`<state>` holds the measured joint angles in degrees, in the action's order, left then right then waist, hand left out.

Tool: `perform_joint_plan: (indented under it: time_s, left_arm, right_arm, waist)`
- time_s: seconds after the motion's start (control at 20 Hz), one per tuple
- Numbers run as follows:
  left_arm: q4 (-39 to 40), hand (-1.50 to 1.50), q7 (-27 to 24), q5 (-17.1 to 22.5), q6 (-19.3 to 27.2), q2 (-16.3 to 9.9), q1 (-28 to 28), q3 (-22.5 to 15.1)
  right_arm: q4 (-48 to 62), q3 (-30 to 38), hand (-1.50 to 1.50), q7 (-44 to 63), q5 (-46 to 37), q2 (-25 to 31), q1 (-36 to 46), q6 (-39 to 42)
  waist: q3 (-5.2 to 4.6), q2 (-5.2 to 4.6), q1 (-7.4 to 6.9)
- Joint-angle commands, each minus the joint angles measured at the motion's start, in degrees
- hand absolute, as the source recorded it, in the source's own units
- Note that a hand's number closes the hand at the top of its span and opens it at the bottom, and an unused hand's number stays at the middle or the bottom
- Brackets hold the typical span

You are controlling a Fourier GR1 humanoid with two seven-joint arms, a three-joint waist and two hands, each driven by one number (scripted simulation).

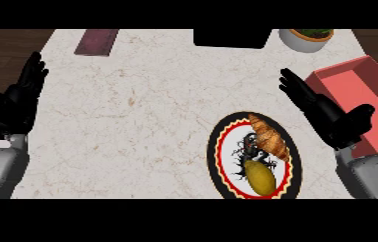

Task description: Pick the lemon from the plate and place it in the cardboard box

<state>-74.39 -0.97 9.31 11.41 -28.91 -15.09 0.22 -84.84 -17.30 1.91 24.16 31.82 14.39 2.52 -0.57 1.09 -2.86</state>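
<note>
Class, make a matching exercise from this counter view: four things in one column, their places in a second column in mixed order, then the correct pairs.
Things:
1. lemon
2. croissant
3. cardboard box
4. potted plant

Places:
A. far right corner of the counter
B. near end of the plate
C. right edge, beside the right hand
D. far end of the plate

Pairs: 1-B, 2-D, 3-C, 4-A

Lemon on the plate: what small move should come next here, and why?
Probably bring the right hand down and inward over the lemon. The lemon lies untouched at the near end of the plate, beside a croissant. The right hand is open, beside the plate's far right edge, holding nothing. The left hand rests open at the far left, so the right is the nearer one.
</note>
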Motion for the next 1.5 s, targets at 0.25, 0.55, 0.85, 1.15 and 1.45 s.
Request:
perform_joint_plan:
  time_s: [0.25, 0.55, 0.85, 1.15, 1.45]
  left_arm:
    - [-9.17, 0.00, -5.97, -2.50, -10.72, -0.51, -1.84, -8.89]
    - [-8.70, 0.00, -3.67, -3.70, -12.41, 2.16, -3.70, -11.65]
    - [-10.55, 0.00, -6.37, -3.68, -13.11, 3.11, 1.21, -11.78]
    - [-9.41, 0.00, -6.66, -6.10, -11.83, 3.92, 1.56, -12.14]
    - [-11.96, 0.00, -3.60, -4.50, -13.44, 3.27, 0.60, -10.12]
  right_arm:
    - [-4.84, 13.29, -1.50, -2.33, 11.26, 7.18, 13.75, 12.11]
    - [7.03, 10.30, -1.50, -21.16, -6.53, 14.30, 9.49, 24.39]
    - [5.81, 5.91, -1.50, -38.55, -24.12, 15.25, 6.98, 22.29]
    - [-4.80, -1.65, -1.50, -29.24, -33.33, 20.27, 11.32, 25.57]
    - [-16.25, -6.26, -1.50, -18.76, -36.81, 20.89, 13.08, 32.51]
  waist:
    - [0.61, -0.69, 3.46]
    - [0.69, -1.52, 2.49]
    - [0.66, -1.28, 1.92]
    - [0.44, -0.84, 2.86]
    - [0.46, -0.77, 3.06]
